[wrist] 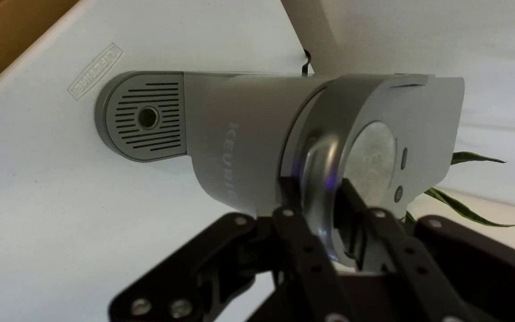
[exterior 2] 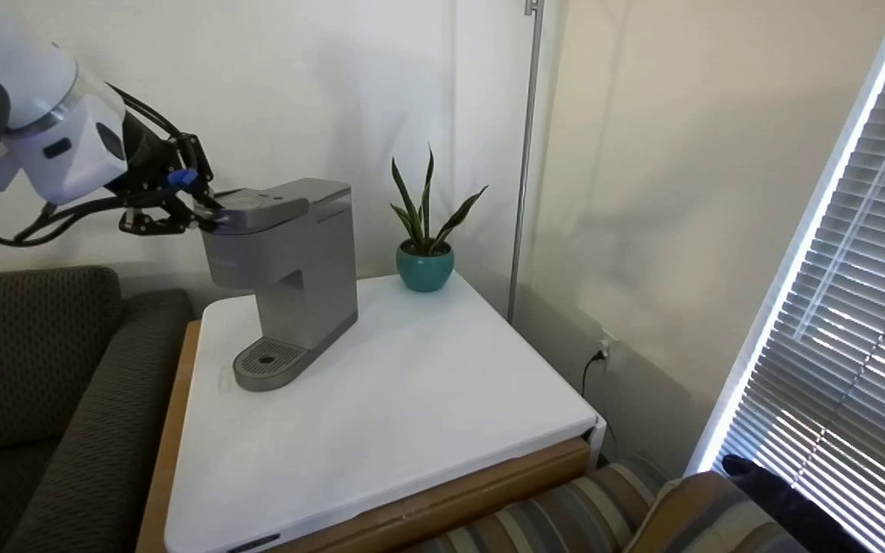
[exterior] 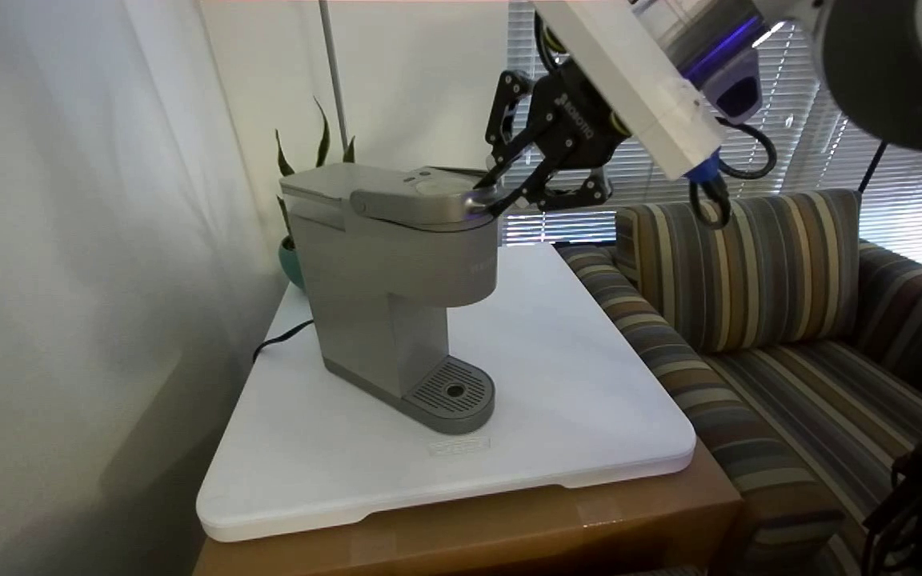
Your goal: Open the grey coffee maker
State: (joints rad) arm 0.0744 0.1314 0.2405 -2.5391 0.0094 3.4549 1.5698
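The grey coffee maker [exterior: 365,272] stands upright on the white table; it also shows in an exterior view [exterior 2: 319,269] and the wrist view [wrist: 239,107]. Its top lid [exterior: 421,204] lies down on the body, so the brew chamber is hidden. The drip-tray base [wrist: 163,138] points out at the front. My gripper [exterior: 488,198] is at the lid's front edge, also in an exterior view [exterior 2: 210,215]. In the wrist view my gripper [wrist: 315,183] has one finger on each side of the shiny silver lid handle [wrist: 322,163] and looks closed on it.
The white table [exterior: 573,400] rests on a brown box [exterior: 469,536]. A potted plant [exterior 2: 425,269] stands behind the coffee maker. A black cord [exterior: 281,336] runs off at the back. A striped armchair [exterior: 717,280], wall and window blinds [exterior 2: 834,322] surround the table.
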